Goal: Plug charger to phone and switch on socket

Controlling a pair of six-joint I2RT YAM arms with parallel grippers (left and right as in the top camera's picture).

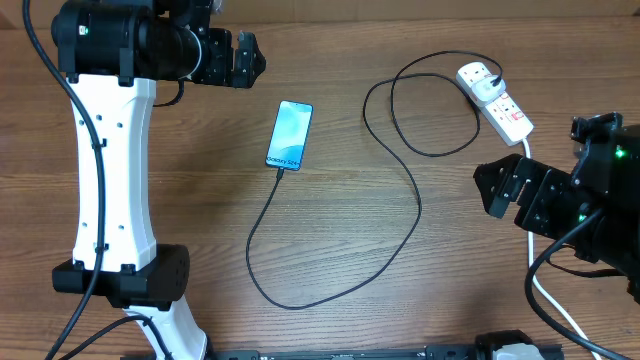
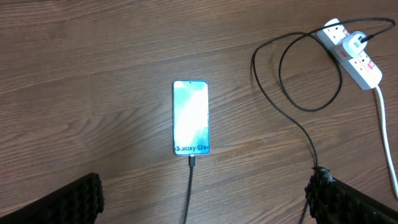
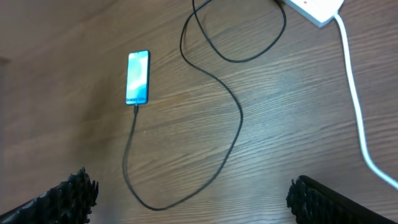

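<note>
The phone (image 1: 289,135) lies flat on the wooden table, screen lit light blue; it also shows in the left wrist view (image 2: 190,117) and the right wrist view (image 3: 138,78). The black charger cable (image 1: 330,285) has its tip in the phone's near end, loops across the table and runs to a plug in the white socket strip (image 1: 497,101), which also shows in the left wrist view (image 2: 352,53). My left gripper (image 1: 238,60) is open and empty, up and left of the phone. My right gripper (image 1: 510,187) is open and empty, below the socket.
The socket's thick white cord (image 1: 548,300) runs down the right side to the table's front edge, passing under my right arm. The cable's wide loop (image 3: 205,186) lies across the middle of the table.
</note>
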